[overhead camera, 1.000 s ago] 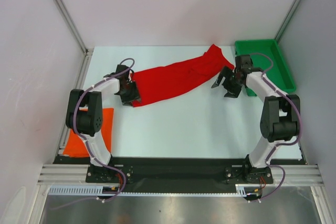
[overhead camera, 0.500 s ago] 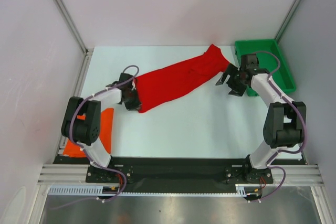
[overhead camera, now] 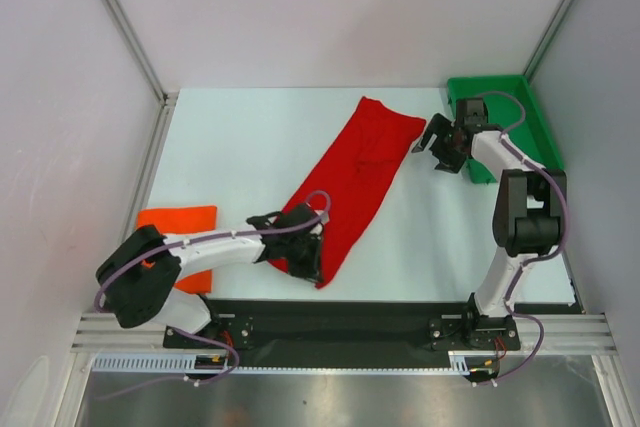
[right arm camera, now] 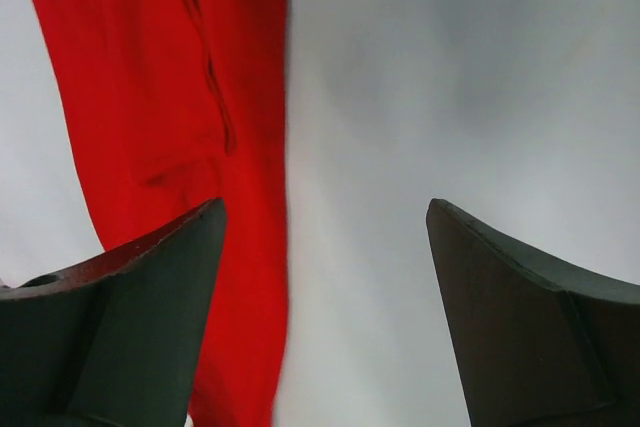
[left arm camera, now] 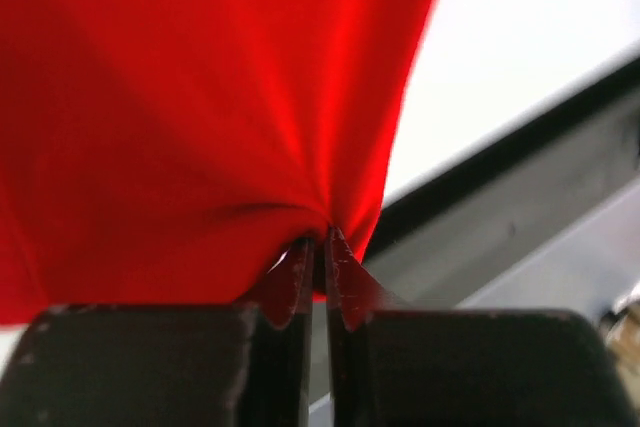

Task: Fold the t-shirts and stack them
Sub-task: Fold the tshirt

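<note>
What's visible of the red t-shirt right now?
The red t-shirt is plain bright red soft cloth, stretched into a long band lying diagonally on the white table. Its near end is pinched in the shut left pincer, puckering into creases there. A seam shows near the far end. The open right pincer sits beside the far end, not gripping it.

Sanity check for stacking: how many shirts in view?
2: red shirt mid-table, near end pinched in left pincer; orange shirt folded at near left, partly under the left arm. No others visible.

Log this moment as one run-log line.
left gripper: shut on bright red cloth t-shirt | right gripper: open, empty | orange cloth t-shirt: folded
</note>
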